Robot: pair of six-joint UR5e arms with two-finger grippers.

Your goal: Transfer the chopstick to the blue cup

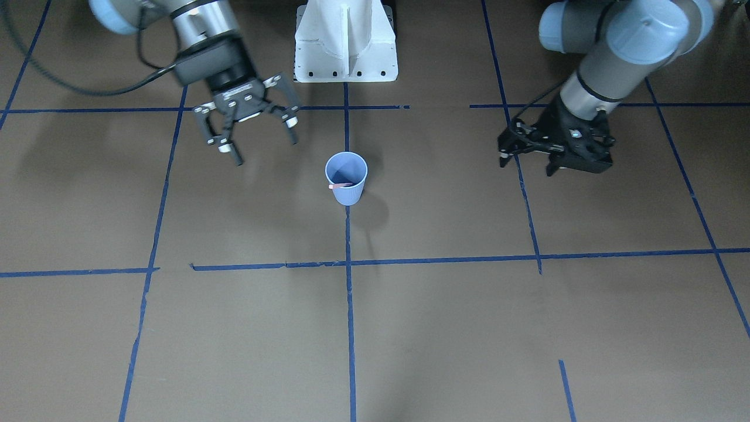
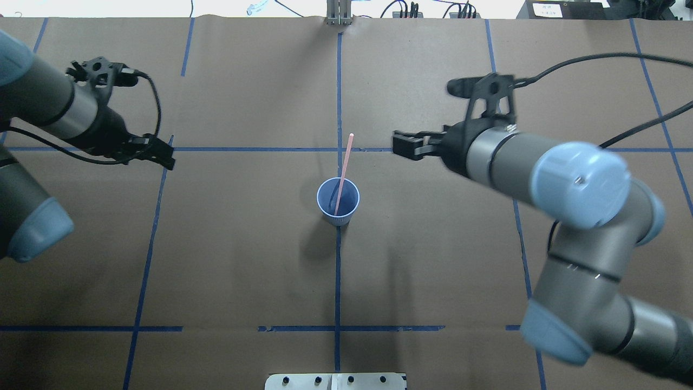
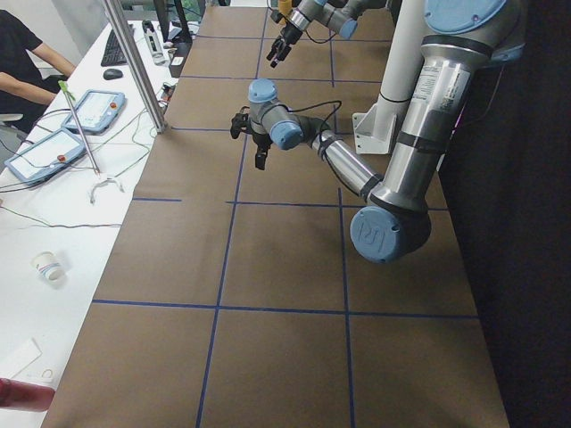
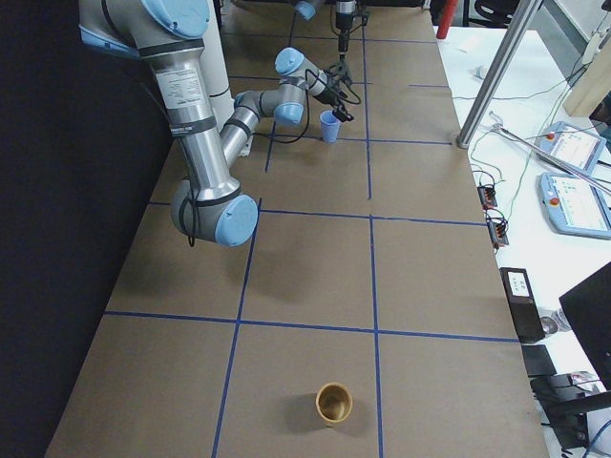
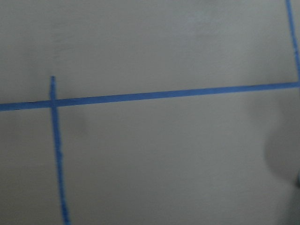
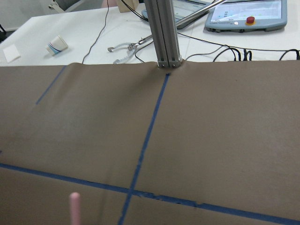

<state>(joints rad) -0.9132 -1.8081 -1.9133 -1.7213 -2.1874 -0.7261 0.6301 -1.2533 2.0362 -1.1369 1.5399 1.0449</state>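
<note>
The pale-blue cup (image 1: 347, 181) stands upright near the table's middle, and it also shows in the overhead view (image 2: 338, 203) and the right side view (image 4: 329, 126). One pinkish-red chopstick (image 2: 344, 170) stands in it, leaning on the rim away from the robot. Its top shows at the cup's rim (image 1: 340, 186) and in the right wrist view (image 6: 74, 206). My right gripper (image 1: 263, 149) is open and empty, raised beside the cup and apart from it; it also shows overhead (image 2: 398, 143). My left gripper (image 1: 526, 165) looks open and empty, far off on the other side (image 2: 165, 154).
The white robot base (image 1: 345, 41) is behind the cup. Blue tape lines cross the brown table cover. A brown paper cup (image 4: 334, 403) stands at the table's right end. A metal post (image 6: 161, 33) stands at the far edge, with cables and pendants beyond it.
</note>
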